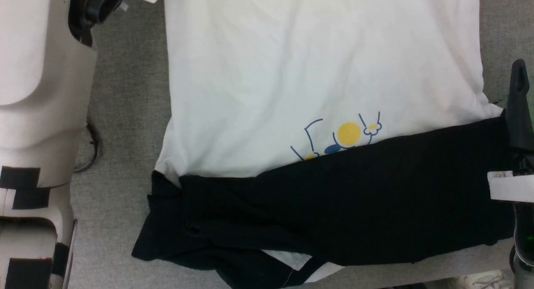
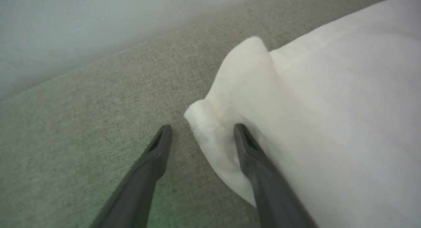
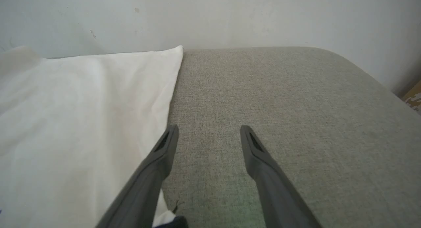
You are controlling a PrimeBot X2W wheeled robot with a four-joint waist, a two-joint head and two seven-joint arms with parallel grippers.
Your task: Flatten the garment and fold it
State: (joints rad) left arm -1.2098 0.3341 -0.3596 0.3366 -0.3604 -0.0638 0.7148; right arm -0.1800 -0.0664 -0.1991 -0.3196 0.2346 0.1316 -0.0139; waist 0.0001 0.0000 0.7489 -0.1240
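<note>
Garment: white, black-sleeved shirt (image 1: 317,72) lay on grey fabric surface (image 3: 296,106).
My left end effector (image 2: 202,126): was apart, straddling its corner.
My right end effector (image 3: 209,127): was apart.

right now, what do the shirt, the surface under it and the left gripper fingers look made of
Garment: soft matte cloth, likely cotton knit; it creases and curls. Surface: coarse grey woven fabric, weave visible, probably upholstery. Left gripper fingers: smooth dark matte, probably moulded plastic.
</note>
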